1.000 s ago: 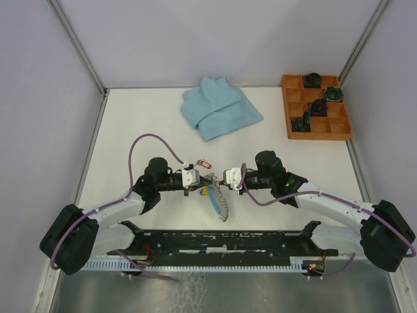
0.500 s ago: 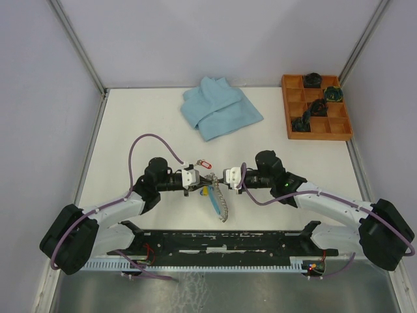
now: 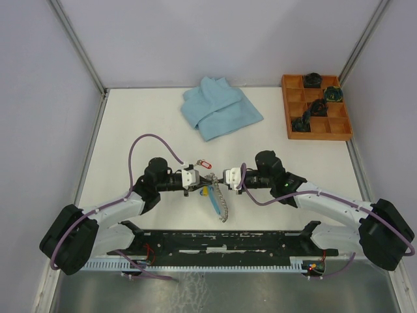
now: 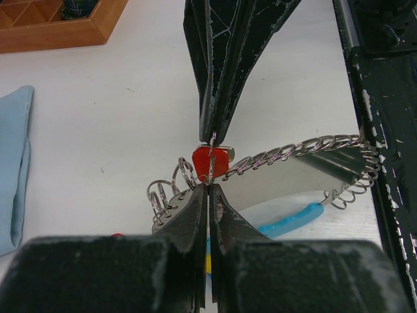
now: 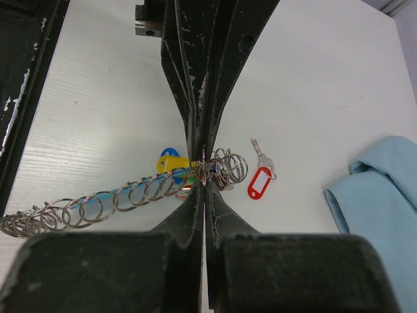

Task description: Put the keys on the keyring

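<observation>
Tray (image 3: 318,137) with dark objects (image 3: 313,79)

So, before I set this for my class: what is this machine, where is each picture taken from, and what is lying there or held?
Two robot arms are bolted to a white table. One camera looks down from above; one sits on each wrist. The left gripper and right gripper meet tip to tip, both pinched shut at the coiled wire keyring, among tagged keys. A red-tagged key lies loose. Further off are a blue cloth and a wooden tray.
</observation>
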You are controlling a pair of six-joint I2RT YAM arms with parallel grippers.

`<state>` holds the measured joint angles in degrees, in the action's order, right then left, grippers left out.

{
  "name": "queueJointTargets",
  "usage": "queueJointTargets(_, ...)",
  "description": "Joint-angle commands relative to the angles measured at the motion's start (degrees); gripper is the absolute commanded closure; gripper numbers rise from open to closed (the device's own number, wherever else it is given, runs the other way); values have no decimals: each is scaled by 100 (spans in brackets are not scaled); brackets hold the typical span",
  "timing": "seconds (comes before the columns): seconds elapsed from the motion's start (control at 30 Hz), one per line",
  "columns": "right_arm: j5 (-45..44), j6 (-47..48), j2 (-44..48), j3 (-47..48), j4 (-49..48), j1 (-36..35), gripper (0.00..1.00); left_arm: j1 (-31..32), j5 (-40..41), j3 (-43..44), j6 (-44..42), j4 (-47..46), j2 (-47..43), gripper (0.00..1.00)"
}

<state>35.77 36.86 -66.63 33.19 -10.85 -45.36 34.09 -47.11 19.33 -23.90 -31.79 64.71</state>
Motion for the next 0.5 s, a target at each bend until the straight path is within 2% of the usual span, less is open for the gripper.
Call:
queueJointTargets(0.0,71,38,-7,78,-165,-34,99,-33,-210,43,-290,-293,-141,97)
queueJointTargets(0.47,121,67,-119,153,-48,-78,99,-32,-265,42,-274,-317,-138,97)
